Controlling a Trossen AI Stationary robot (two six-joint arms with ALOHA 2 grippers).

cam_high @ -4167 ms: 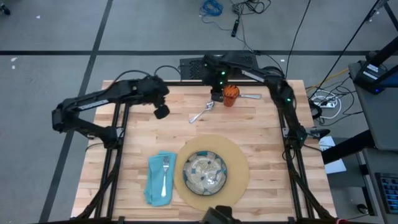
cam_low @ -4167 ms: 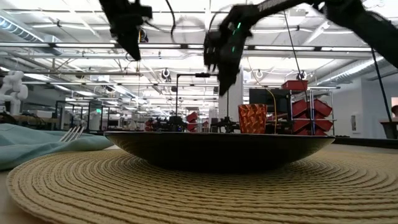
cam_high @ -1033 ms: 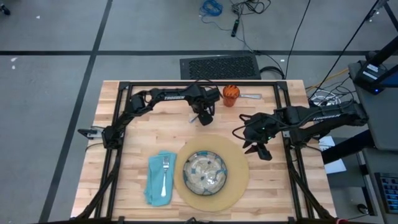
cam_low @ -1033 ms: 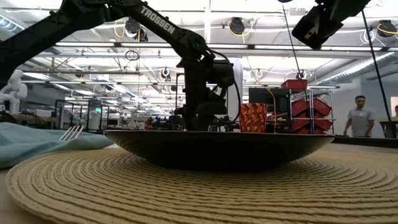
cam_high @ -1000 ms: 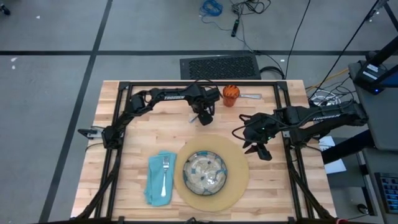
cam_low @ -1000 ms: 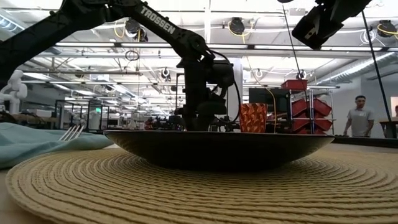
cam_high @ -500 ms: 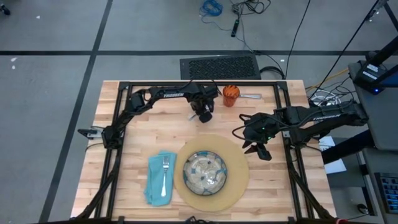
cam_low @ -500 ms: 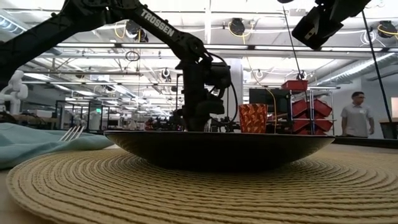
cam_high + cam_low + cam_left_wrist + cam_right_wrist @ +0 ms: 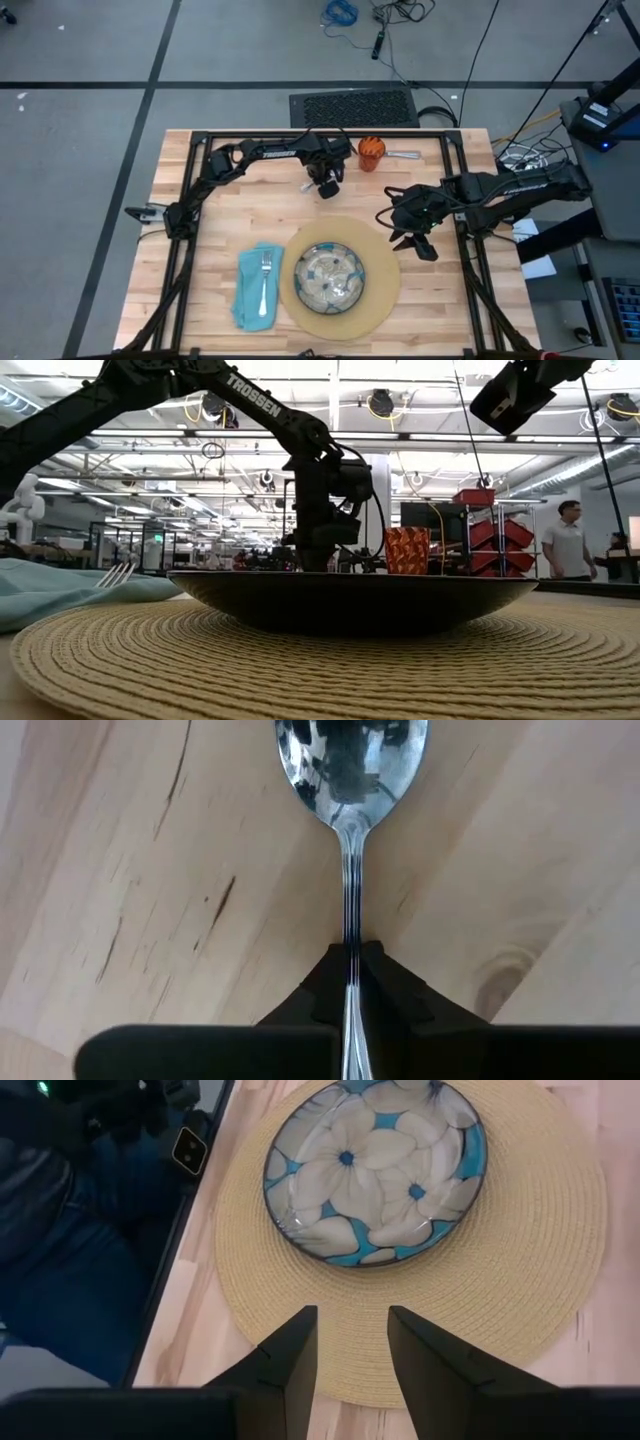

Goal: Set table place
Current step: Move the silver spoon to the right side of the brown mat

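Left hand [image 9: 350, 970] clamps the shiny spoon [image 9: 350, 780] (ridged handle); right hand [image 9: 352, 1342] spread above woven placemat [image 9: 540, 1270].

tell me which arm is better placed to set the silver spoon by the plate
Left. The left gripper is shut on the silver spoon; the right gripper hovers open and empty at the round tan placemat.
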